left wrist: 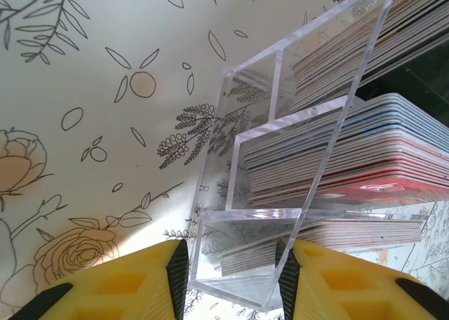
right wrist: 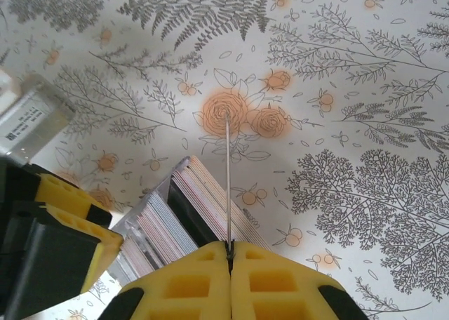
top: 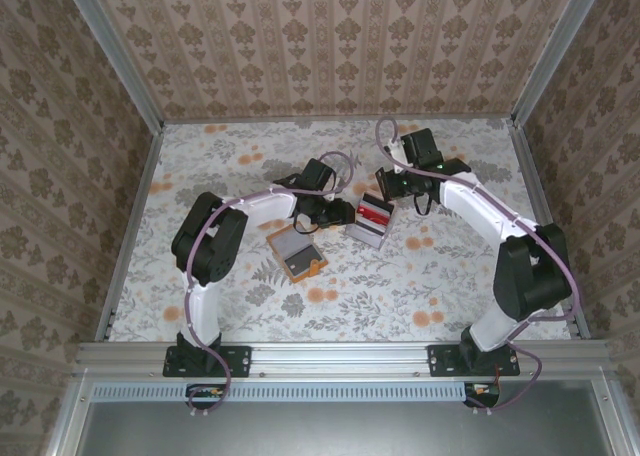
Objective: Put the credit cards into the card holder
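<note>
The card holder (top: pixel 297 254) is lying open on the table (top: pixel 240 296), no card visibly inside. At its two o'clock, the right gripper (right wrist: pixel 229 248) is pinching one credit card (right wrist: pixel 227 180) above the clear rack (left wrist: pixel 280 194); the left gripper (left wrist: pixel 231 278) is straddling that rack, jaws apart.

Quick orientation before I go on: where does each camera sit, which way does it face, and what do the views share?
Top external: high behind the bases, looking down at both arms, the open card holder and clear rack.
Left wrist: low, left gripper straddling the rack.
Right wrist: above, right gripper pinching one card edge-on.
All three views show the rack.
</note>
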Controlling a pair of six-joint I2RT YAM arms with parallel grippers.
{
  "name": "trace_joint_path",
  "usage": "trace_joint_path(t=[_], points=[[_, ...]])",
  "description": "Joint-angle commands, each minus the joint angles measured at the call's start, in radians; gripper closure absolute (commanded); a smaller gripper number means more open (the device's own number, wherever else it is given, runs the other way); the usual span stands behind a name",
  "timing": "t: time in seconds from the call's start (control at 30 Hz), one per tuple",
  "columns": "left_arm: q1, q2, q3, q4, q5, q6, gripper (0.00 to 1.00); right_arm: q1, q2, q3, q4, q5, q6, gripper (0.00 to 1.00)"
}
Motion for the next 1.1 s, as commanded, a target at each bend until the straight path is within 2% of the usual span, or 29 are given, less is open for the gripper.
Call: trace_joint_path(t=[0.0,0.13,0.37,0.53,0.63,0.7,0.83,0.97,1.07], points=[[-0.004,0.004,0.012,-0.102,-0.005,0.0,0.59,-0.015,-0.041,-0.028,0.02,-0.065,0.037,0.94],[0.004,-0.027,0.026,-0.107,0.011,-0.001,0.59,-0.026,-0.084,-0.068,0.055,-0.137,0.081,0.97],[0.037,-0.123,0.035,-0.125,0.028,0.002,0.58,-0.032,-0.154,-0.156,0.14,-0.335,0.189,0.99],[0.102,-0.236,-0.018,-0.119,0.032,-0.003,0.56,-0.03,-0.217,-0.239,0.207,-0.457,0.292,0.99],[0.172,-0.292,-0.058,-0.159,0.012,0.018,0.55,-0.01,-0.257,-0.312,0.285,-0.533,0.394,1.0],[0.246,-0.327,-0.119,-0.168,0.0,0.029,0.55,0.039,-0.272,-0.356,0.321,-0.542,0.449,1.0],[0.363,-0.383,-0.233,-0.205,-0.034,0.075,0.55,0.193,-0.266,-0.408,0.358,-0.468,0.51,1.0],[0.438,-0.415,-0.309,-0.242,-0.066,0.125,0.55,0.362,-0.153,-0.416,0.426,-0.405,0.56,1.0],[0.468,-0.412,-0.343,-0.23,-0.059,0.137,0.56,0.456,-0.045,-0.362,0.411,-0.345,0.544,1.0]])
